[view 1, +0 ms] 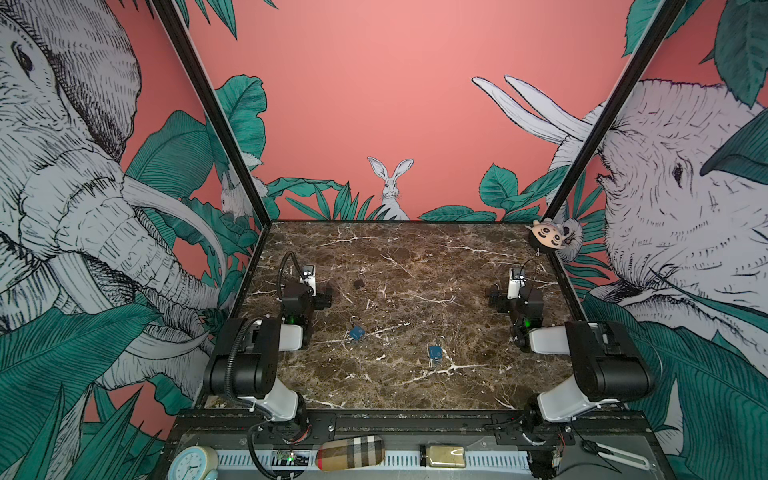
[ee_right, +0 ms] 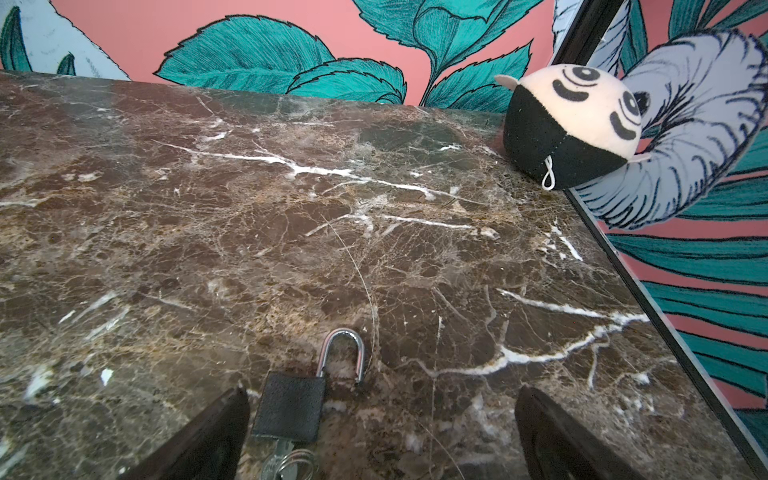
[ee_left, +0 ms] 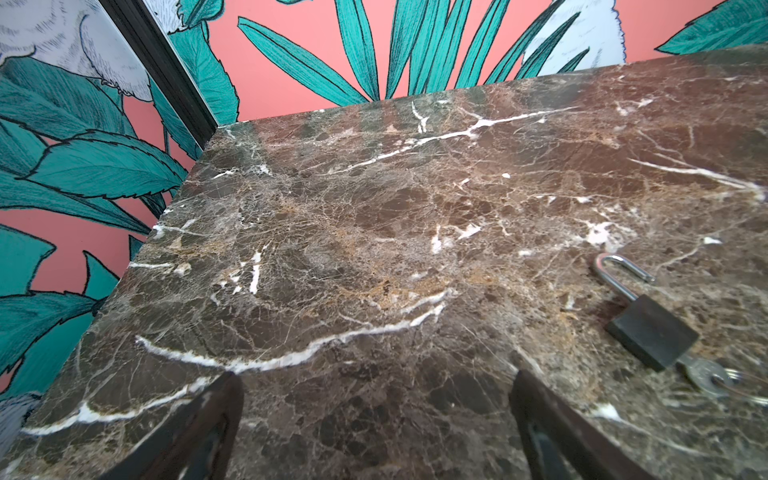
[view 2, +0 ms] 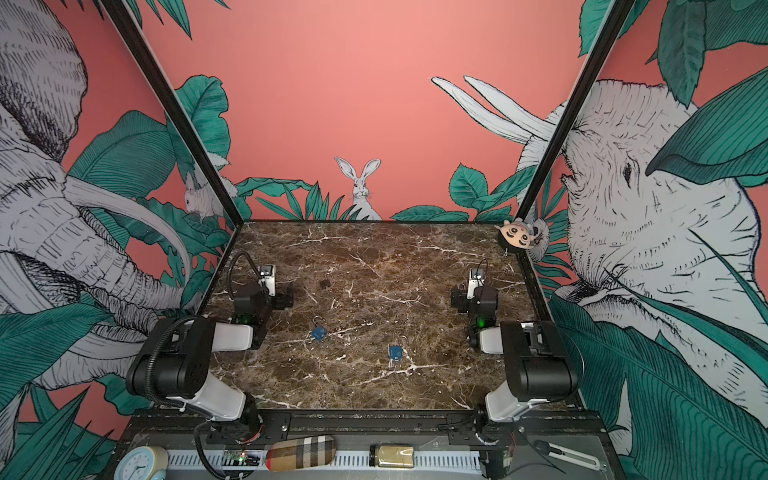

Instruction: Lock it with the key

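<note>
Now, left claw (ee_left: 376, 376) spread, right claw (ee_right: 382, 390) spread, black padlock (ee_left: 650, 336) unlatched.

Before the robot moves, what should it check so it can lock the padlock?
1. Jaws of the left gripper open and empty: ok.
2. Jaws of the right gripper open and empty: ok.
3. The key sits in the black padlock by the right gripper: ok.
4. Its shackle closed: not ok, one end stands free.
5. That padlock centred between the jaws: not ok, it lies close to one side.
6. The two blue padlocks locked: cannot tell, too small.
</note>
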### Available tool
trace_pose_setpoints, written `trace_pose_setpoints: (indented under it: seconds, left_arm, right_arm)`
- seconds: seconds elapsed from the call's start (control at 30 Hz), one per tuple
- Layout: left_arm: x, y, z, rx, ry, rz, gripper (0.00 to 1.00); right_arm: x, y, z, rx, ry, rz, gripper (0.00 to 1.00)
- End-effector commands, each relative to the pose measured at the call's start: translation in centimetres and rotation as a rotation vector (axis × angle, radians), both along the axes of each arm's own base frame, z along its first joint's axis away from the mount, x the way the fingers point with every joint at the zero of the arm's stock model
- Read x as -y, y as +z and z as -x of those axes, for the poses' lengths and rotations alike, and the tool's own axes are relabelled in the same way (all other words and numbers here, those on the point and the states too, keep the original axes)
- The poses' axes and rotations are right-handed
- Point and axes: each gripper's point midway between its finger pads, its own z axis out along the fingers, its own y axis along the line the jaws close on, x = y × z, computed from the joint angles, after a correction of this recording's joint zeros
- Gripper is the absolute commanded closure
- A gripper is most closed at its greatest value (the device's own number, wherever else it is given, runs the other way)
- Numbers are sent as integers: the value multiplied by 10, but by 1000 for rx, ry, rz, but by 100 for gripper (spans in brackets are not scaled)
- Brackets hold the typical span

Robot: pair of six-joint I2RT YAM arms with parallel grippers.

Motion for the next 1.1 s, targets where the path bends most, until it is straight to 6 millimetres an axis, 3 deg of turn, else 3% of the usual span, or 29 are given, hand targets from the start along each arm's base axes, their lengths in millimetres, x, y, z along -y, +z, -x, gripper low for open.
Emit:
trace_pose_setpoints:
  seconds: [0.0,0.67,0.9,1.07]
  left_arm:
    - [3,7,-3,17,-14,-4,1]
    - [7,9,-3,22,-40,-9,1]
    - [13,16,-5,-13,-80,-9,1]
    - [15,38,-6,-34,-89,-11,1]
  right_arm:
    - [0,13,-6,41,3,-3,1]
    - [2,14,-4,48,-9,0,1]
    - [3,38,3,82,-15,1,1]
    - [3,58,12,96,-16,-8,1]
